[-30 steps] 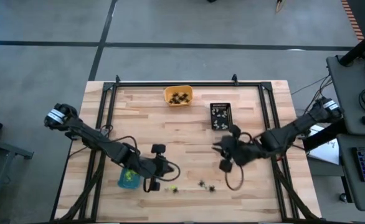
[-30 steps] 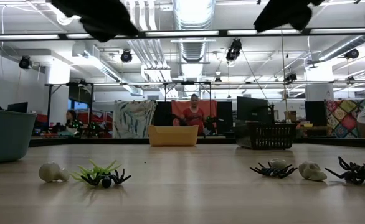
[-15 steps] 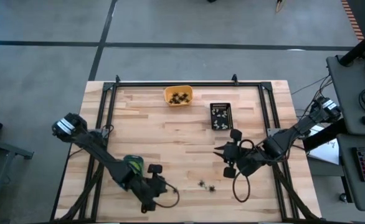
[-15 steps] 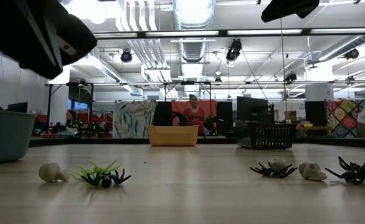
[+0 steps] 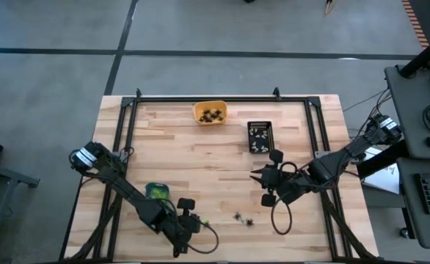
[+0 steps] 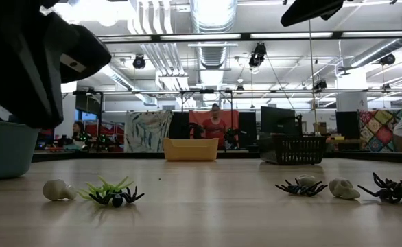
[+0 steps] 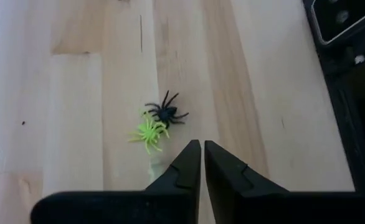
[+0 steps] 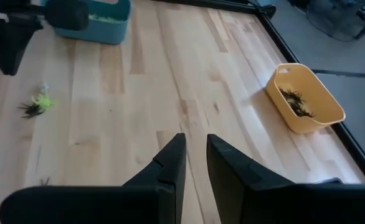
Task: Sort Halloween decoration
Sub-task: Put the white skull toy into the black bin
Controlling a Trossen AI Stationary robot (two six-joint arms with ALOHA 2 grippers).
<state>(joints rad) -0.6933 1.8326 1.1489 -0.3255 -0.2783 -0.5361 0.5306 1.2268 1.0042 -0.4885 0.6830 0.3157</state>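
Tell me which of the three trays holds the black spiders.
The orange tray at the table's far edge: dark spider-like pieces lie in it. The black tray holds whitish pieces, the blue tray lime-green ones.

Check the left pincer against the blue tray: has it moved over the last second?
Yes. The left pincer has swung from beside the blue tray toward the table's near edge, now by the green spider, shut.

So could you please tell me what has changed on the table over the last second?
The left pincer swung from beside the blue tray toward the table's near edge, shut, above the green spider. The right pincer shifted slightly. Trinkets and trays stayed put.
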